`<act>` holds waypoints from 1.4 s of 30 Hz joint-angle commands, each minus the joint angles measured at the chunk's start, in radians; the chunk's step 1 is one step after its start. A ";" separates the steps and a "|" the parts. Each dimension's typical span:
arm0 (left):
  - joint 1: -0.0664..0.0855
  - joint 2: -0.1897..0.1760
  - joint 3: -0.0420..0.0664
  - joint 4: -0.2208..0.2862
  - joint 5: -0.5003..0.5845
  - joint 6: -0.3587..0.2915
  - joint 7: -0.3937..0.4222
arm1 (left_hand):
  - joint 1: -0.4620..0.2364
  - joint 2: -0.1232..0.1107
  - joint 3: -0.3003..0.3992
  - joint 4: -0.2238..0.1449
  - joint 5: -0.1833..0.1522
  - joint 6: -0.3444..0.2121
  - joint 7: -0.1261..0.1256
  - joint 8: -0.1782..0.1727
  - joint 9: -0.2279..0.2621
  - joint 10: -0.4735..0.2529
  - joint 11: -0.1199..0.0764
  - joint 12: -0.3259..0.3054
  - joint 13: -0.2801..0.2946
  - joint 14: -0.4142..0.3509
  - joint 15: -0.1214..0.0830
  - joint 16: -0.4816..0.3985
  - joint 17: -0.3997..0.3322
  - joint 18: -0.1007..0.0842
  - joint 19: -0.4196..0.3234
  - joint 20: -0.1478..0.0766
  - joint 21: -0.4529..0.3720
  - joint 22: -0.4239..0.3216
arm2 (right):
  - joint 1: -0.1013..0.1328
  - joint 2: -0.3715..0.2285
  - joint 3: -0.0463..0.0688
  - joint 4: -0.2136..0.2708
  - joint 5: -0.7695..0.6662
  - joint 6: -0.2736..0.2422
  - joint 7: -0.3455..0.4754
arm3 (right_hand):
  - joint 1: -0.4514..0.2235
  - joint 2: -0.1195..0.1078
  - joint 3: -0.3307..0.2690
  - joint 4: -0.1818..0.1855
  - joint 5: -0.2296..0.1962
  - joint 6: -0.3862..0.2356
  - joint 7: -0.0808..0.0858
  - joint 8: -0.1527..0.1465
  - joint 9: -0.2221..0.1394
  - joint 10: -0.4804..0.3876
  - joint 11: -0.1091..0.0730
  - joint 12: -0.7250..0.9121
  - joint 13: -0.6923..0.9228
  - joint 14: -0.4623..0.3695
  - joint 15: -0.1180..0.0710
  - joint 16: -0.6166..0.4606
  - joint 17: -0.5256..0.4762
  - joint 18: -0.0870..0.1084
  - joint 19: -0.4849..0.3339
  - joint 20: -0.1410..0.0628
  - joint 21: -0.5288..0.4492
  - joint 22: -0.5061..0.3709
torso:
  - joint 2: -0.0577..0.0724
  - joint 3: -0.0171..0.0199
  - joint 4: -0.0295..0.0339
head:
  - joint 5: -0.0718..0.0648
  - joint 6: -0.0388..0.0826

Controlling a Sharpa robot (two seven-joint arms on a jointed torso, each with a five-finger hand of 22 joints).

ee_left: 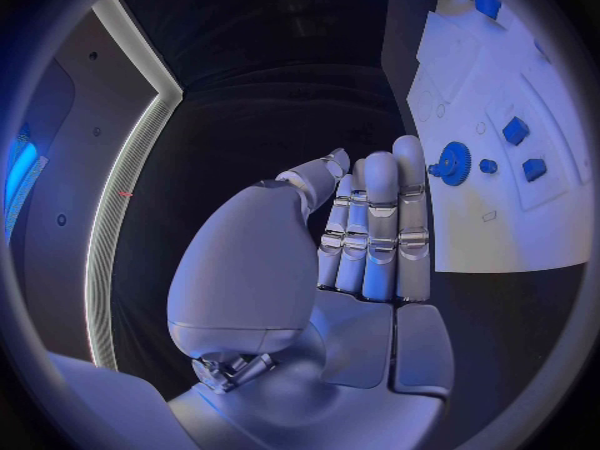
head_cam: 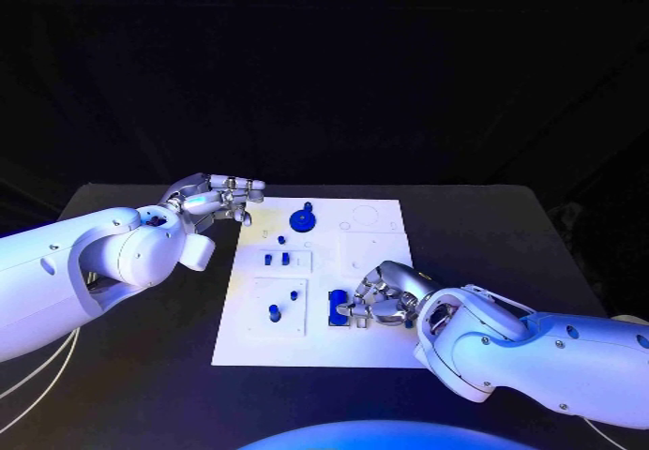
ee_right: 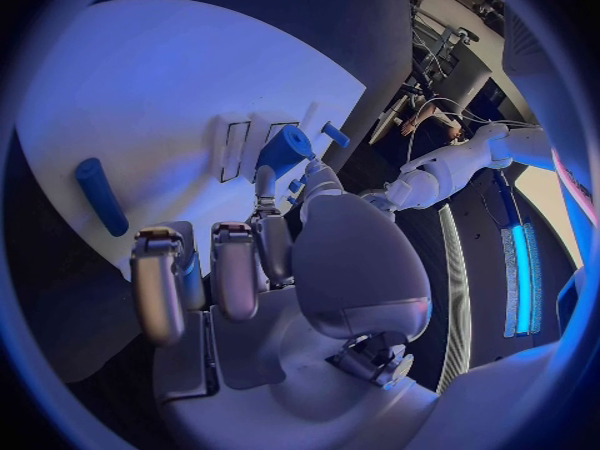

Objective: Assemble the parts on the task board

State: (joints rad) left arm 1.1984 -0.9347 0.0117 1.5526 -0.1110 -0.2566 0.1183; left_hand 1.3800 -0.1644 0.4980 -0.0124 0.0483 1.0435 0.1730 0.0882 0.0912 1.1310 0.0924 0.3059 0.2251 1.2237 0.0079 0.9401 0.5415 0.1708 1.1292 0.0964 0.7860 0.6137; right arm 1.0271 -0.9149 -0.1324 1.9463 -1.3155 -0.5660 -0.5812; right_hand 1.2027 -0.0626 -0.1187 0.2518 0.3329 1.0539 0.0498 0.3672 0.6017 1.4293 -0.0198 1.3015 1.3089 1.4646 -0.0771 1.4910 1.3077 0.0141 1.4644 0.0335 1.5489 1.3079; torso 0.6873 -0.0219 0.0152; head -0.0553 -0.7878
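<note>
The right hand [head_cam: 376,298] is over the near right part of the white task board [head_cam: 365,352], its curled fingers [head_cam: 363,305] pinching a blue part [head_cam: 337,307]. Small blue parts [head_cam: 276,313] stand mid-board and a blue gear [head_cam: 305,221] sits near the far edge. Beside the far left corner, above the desk [head_cam: 474,225], the left hand [head_cam: 217,199] hovers with fingers straight and together, holding nothing

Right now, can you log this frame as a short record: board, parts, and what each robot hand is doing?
board: white task board in the middle of the black table
gear part: blue, at the board's far end
block part: blue, near right side
left robot hand: at the board's far left corner, holding nothing
right robot hand: over the board beside the block part; contact unclear
</note>
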 commanded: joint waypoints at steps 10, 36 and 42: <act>0.001 0.003 0.000 0.002 0.004 0.013 0.004 | -0.001 0.008 -0.004 0.001 0.003 -0.005 0.001 0.001 -0.001 -0.010 -0.001 0.005 0.001 -0.006 0.002 -0.004 -0.001 0.014 0.007 -0.001 -0.004 -0.002 | 0.000 0.014 0.001 -0.009 -0.060 0.040 0.005 | 0.059 0.012 -0.004 -0.020 0.015 0.003 -0.009 0.006 0.006 0.006 -0.009 0.007 0.049 0.077 -0.010 0.003 0.118 -0.009 0.097 -0.007 -0.001 0.256 | -0.001 -0.0011 0.0020 | -0.001 0.001; 0.001 -0.002 -0.001 -0.001 0.007 0.010 0.006 | 0.001 0.009 -0.004 -0.001 0.003 -0.006 0.001 0.001 -0.001 -0.011 -0.001 0.007 0.002 -0.006 0.002 -0.003 -0.002 0.014 0.008 -0.001 -0.005 -0.002 | 0.001 -0.016 0.002 -0.001 -0.069 0.029 0.036 | 0.086 0.006 -0.045 -0.003 0.015 0.002 -0.008 0.006 0.014 0.007 -0.009 0.007 0.054 0.076 -0.011 -0.001 0.113 -0.007 0.092 -0.008 -0.011 0.253 | -0.001 -0.0001 0.0014 | 0.000 -0.003; 0.001 -0.004 -0.001 -0.002 0.008 0.008 0.007 | 0.001 0.009 -0.004 -0.001 0.003 -0.006 0.001 0.001 -0.001 -0.011 -0.001 0.007 0.002 -0.006 0.002 -0.003 -0.002 0.014 0.008 -0.001 -0.005 -0.002 | 0.011 -0.055 0.004 0.015 -0.047 0.030 0.082 | 0.099 0.011 -0.047 -0.004 0.013 -0.011 -0.004 -0.004 0.010 0.003 -0.005 -0.001 0.050 0.075 -0.009 -0.002 0.112 -0.006 0.091 -0.007 -0.015 0.252 | -0.001 -0.0006 -0.0020 | 0.004 0.002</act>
State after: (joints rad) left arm 1.1984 -0.9392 0.0104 1.5499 -0.1096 -0.2569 0.1175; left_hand 1.3801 -0.1645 0.4979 -0.0124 0.0483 1.0435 0.1730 0.0882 0.0914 1.1275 0.0889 0.3059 0.2257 1.2237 0.0079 0.9401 0.5409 0.1706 1.1292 0.0964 0.7861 0.6130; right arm 1.0373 -0.9684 -0.1291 1.9564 -1.3701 -0.5320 -0.5477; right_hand 1.2900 -0.0558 -0.1599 0.2498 0.3517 1.0477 0.0451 0.3671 0.6131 1.4382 -0.0286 1.3025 1.3108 1.4647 -0.0842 1.4909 1.3074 0.0142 1.4680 0.0299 1.5372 1.3074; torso 0.6865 -0.0223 0.0157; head -0.0544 -0.7891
